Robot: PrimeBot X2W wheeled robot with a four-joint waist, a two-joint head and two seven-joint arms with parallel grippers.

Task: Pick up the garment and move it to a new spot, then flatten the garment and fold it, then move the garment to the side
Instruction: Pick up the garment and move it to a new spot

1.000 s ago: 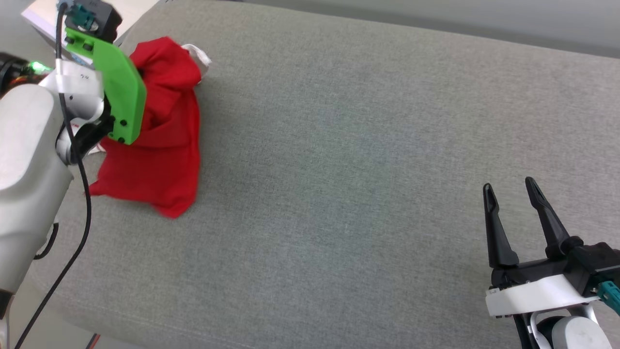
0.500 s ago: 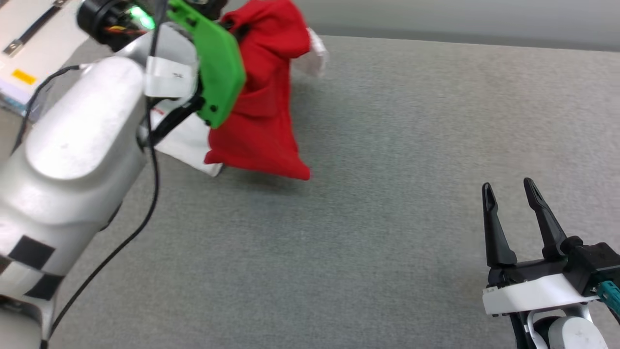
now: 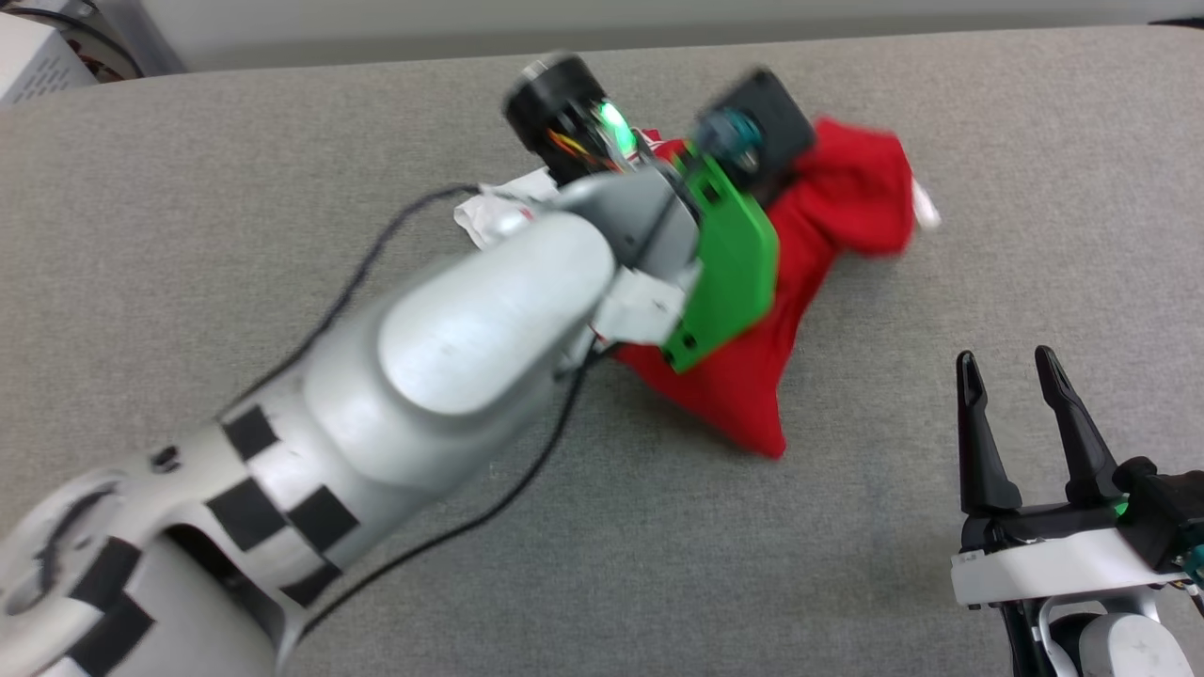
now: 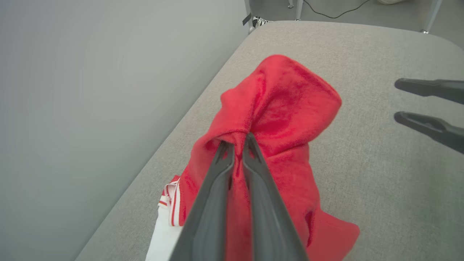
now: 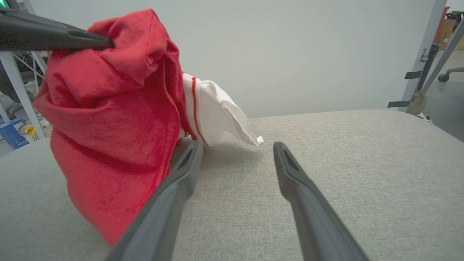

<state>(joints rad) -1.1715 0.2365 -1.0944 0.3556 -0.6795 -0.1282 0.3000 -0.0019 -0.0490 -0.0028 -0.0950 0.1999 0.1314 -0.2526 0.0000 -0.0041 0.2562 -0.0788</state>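
Jaws of the right gripper [image 3: 1006, 362] stand apart and empty at the near right of the head view. The left arm [image 3: 470, 320], blurred, extends to the far middle of the grey pad [image 3: 847, 583]. The garment [image 3: 752, 395] hangs bunched beyond its wrist, red body downward. Whether the hem touches the pad cannot be told.

Left wrist view: the left gripper [image 4: 237, 143] has its jaws clamped on a fold of red cloth at the top of the bunch. A white sleeve [image 4: 163, 232] with striped trim shows low beside the fingers.

Right wrist view: the garment hangs to the left, just beyond the open fingers, with a sleeve jutting right.

Assessment: the step in hand appears to be the move to a new spot. It would be done well by holding the pinch firm, lowering over open pad well clear of the far edge, and releasing only once the cloth lies supported. The right gripper should keep clear until a free hem is offered.
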